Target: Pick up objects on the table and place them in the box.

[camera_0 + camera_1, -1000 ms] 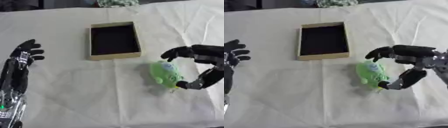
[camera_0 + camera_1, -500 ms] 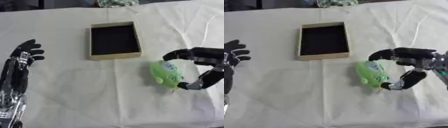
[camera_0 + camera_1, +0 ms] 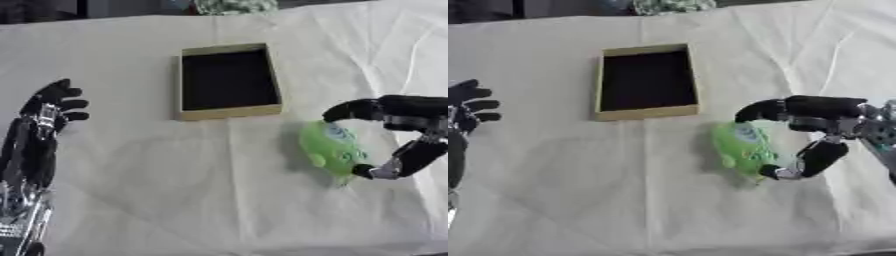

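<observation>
Fingers (image 3: 754,110) of the right hand (image 3: 820,120) are curled around the green toy (image 3: 741,145): they arch over its far end, the thumb tip sits at its near right edge, so the toy is pinched between them. Can't tell if it's lifted or lying on the cloth; a shadow shows along its left side. Toy is soft-looking, light green with a paler blue-ish patch on top, located right of centre on the table (image 3: 175,190), which is covered in a wrinkled white cloth. Box (image 3: 227,80) sits just beyond and to the left of the toy, apart from it; tan cardboard walls, dark inside, nothing visible in it. Left hand (image 3: 48,107) is at the left edge, well apart from both box and toy, fingers straight and spread, pointing to the right, holding nothing; its black and silver forearm runs down to the lower left corner. Some greenish-white crumpled thing (image 3: 234,6) lies at the far edge of the table, too blurred to identify.
</observation>
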